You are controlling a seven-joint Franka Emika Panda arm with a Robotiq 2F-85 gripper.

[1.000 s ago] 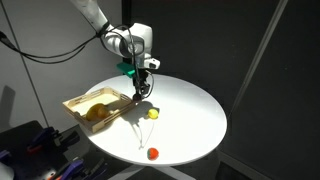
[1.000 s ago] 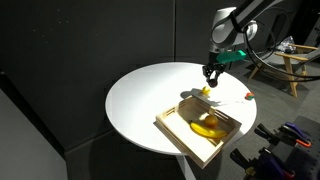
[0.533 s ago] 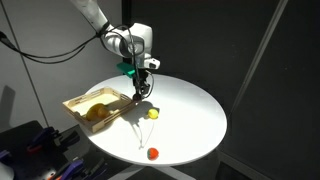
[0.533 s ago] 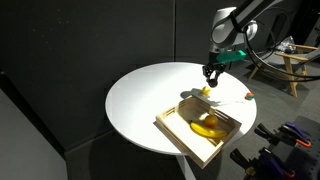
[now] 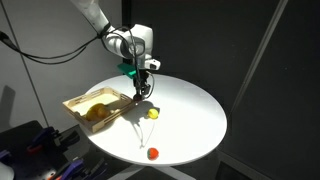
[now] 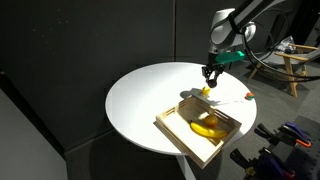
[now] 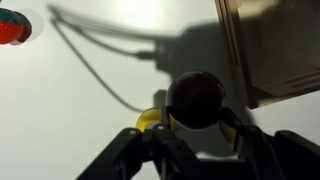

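My gripper [image 7: 197, 128] is shut on a dark round fruit [image 7: 197, 98], held between its two fingers. In both exterior views the gripper [image 5: 143, 93] [image 6: 208, 72] hangs a little above the white round table [image 5: 190, 112] [image 6: 140, 100], next to a corner of the wooden tray [image 5: 78, 101] [image 6: 178, 134]. A small yellow object [image 7: 148, 120] lies on the table just below the fingers; it shows in both exterior views [image 5: 153, 113] [image 6: 205, 91].
The wooden tray [image 7: 275, 50] holds a yellow banana-like fruit [image 5: 96, 112] [image 6: 208, 124]. A small red object [image 5: 153, 153] [image 6: 249, 96] [image 7: 12, 27] lies near the table's edge. Dark panels stand behind part of the table. Equipment stands beyond the table's edge.
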